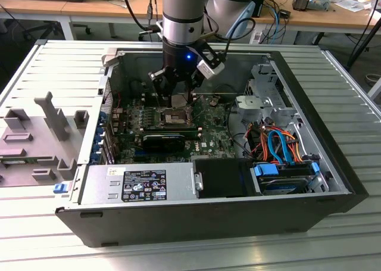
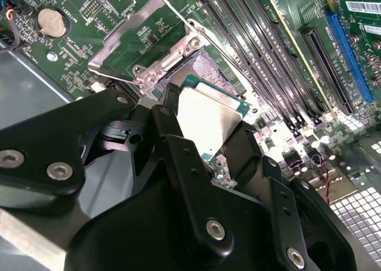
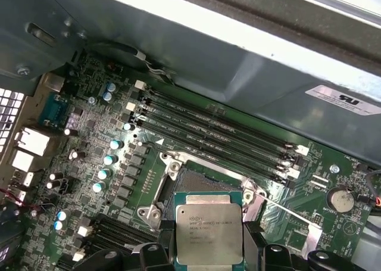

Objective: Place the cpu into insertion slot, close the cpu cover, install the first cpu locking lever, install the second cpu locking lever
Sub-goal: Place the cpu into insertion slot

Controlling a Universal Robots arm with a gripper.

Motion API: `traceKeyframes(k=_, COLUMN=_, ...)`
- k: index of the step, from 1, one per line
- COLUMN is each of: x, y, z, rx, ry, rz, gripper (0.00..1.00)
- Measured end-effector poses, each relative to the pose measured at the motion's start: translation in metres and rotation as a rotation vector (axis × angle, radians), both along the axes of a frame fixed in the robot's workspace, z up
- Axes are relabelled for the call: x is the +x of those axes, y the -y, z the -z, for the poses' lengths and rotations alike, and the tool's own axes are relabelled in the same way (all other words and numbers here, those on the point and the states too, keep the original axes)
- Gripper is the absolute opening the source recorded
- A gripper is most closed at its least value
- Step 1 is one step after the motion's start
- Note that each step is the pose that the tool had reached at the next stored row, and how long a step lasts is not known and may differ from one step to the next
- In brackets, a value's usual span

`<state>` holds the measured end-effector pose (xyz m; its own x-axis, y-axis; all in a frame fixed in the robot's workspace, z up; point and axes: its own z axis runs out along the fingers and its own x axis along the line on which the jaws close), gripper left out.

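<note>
Tool clamped on the cpu, just above the insertion slot.
Lowered tilted, the cpu may jam on the slot rim below the tool.

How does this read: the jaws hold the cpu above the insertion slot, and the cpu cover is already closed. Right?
No. The cpu cover is not closed: the second wrist view shows it swung open, the insertion slot exposed. The jaws do hold the cpu above the slot.

exterior view high over the case, both wrist views close (cpu in each)
</note>
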<state>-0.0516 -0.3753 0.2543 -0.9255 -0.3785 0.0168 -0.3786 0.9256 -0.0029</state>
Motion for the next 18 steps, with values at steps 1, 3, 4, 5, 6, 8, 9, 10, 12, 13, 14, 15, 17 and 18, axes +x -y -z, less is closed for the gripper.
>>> traceKeyframes(k=1, x=0.0, y=0.0, z=0.0, rx=0.0, ry=0.0, rz=-0.002, gripper=0.54)
traceKeyframes(k=3, x=0.0, y=0.0, z=0.0, rx=0.0, ry=0.0, rz=-0.006, gripper=0.54)
traceKeyframes(k=4, x=0.0, y=0.0, z=0.0, rx=0.0, ry=0.0, rz=-0.008, gripper=0.54)
traceKeyframes(k=5, x=0.0, y=0.0, z=0.0, rx=0.0001, ry=0.0, rz=-0.01, gripper=0.54)
traceKeyframes(k=6, x=0.0, y=0.0, z=0.0, rx=0.0, ry=0.0, rz=-0.011, gripper=0.54)
traceKeyframes(k=8, x=0.0, y=0.0, z=0.0, rx=0.0, ry=0.0, rz=-0.016, gripper=0.54)
traceKeyframes(k=9, x=0.0, y=0.0, z=0.0, rx=0.0001, ry=0.0, rz=-0.017, gripper=0.54)
traceKeyframes(k=10, x=0.0, y=0.0, z=0.0, rx=0.0, ry=0.0, rz=-0.019, gripper=0.54)
traceKeyframes(k=12, x=0.0, y=0.0, z=0.0, rx=0.0, ry=0.0, rz=-0.023, gripper=0.54)
traceKeyframes(k=13, x=0.0, y=0.0, z=0.0, rx=0.0, ry=0.0, rz=-0.025, gripper=0.54)
traceKeyframes(k=14, x=0.0, y=0.0, z=0.0, rx=0.0, ry=0.0, rz=-0.027, gripper=0.54)
traceKeyframes(k=15, x=0.0, y=0.0, z=0.0, rx=0.0, ry=0.0, rz=-0.028, gripper=0.54)
traceKeyframes(k=17, x=0.0, y=0.0, z=0.0, rx=0.0, ry=0.0, rz=-0.033, gripper=0.54)
traceKeyframes(k=18, x=0.0, y=0.0, z=0.0, rx=0.0, ry=0.0, rz=-0.034, gripper=0.54)
